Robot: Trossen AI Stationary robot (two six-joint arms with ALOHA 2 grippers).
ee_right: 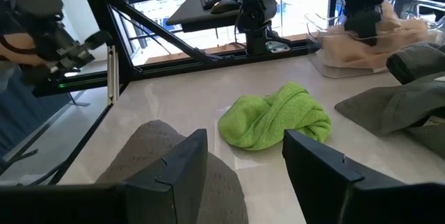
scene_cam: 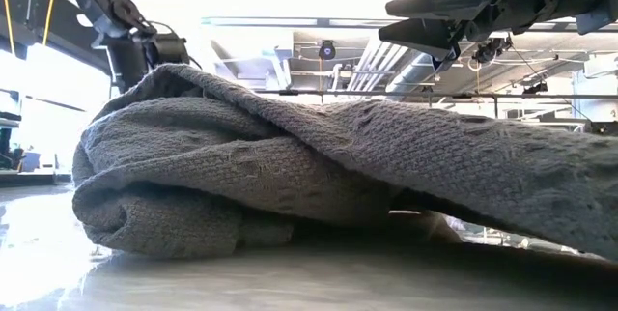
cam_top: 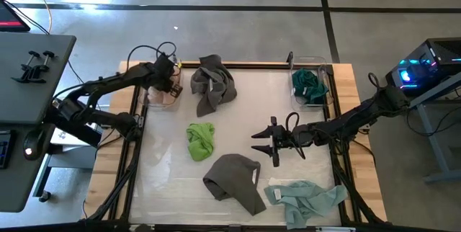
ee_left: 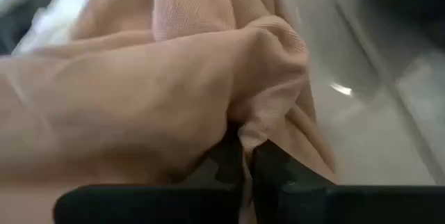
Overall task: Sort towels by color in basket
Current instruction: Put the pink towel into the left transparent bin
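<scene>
At the bottom of the high view lie your pale mint crumpled cloth (cam_top: pixel 306 199) and a dark grey knitted towel (cam_top: pixel 234 180), with the lime green bunched towel (cam_top: pixel 201 139) at centre left on the white tabletop (cam_top: pixel 238 117). The right tool (cam_top: pixel 274 142) hovers at centre right with its jaws standing wide and empty. It points left, so the lime towel lies straight ahead of it and the grey one just below. A second dark grey towel (cam_top: pixel 212 82) sits upper centre, and a dark teal cloth (cam_top: pixel 310 83) lies in the clear bin (cam_top: pixel 322 68) at upper right. At upper left, your left tool (cam_top: pixel 167 76) is pinched shut on the soft pink towel (ee_left: pixel 174 78) inside the clear basket (cam_top: pixel 153 102).
</scene>
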